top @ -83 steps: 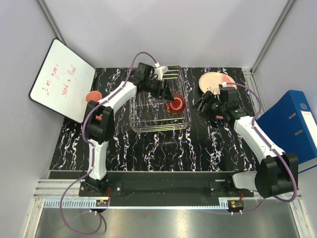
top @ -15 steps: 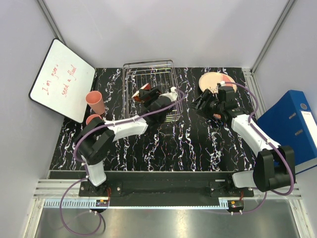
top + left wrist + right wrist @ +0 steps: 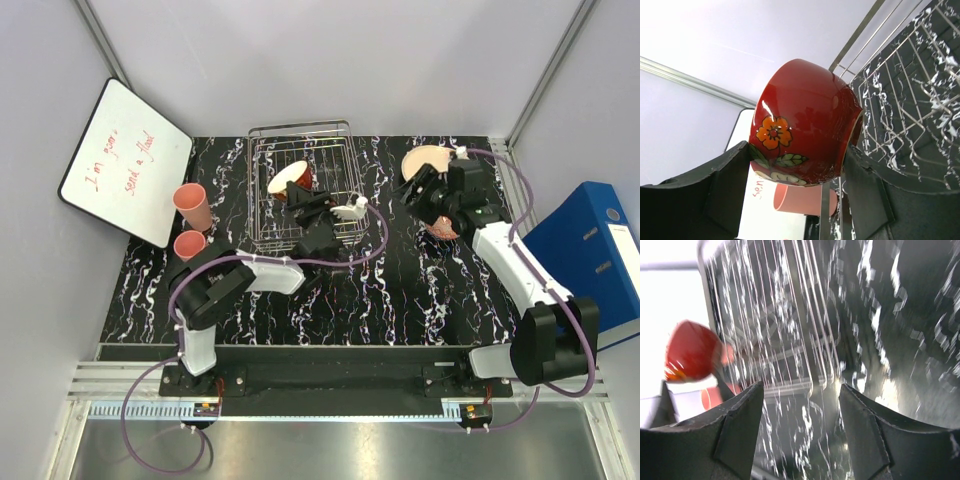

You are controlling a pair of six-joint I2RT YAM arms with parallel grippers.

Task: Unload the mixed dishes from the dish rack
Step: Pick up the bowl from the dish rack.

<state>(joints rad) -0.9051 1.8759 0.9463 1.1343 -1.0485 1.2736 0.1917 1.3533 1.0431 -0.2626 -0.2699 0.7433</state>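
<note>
The red bowl (image 3: 800, 112) is clamped in the left gripper (image 3: 796, 155), one of its fingers (image 3: 727, 185) pressed to each side of the whole bowl; it is tipped on its side, the orange flower turned to the wrist camera; from above its cream inside shows. Gripper and bowl hang over the left half of the rack (image 3: 335, 215); I cannot tell whether the bowl touches the wires. In the wrist view the grid runs off to this gripper's right. Well to its left, off the rack, stand the far cup (image 3: 190, 205) and the near cup (image 3: 188, 243) on the table (image 3: 400, 290), beside the whiteboard (image 3: 125, 160).

The right gripper (image 3: 800, 390) is spread wide with nothing between its fingers; it hovers right of the rack, apart from it. A plate (image 3: 428, 160) lies just beyond it; its wrist view is blurred, with rack and bowl ahead.
</note>
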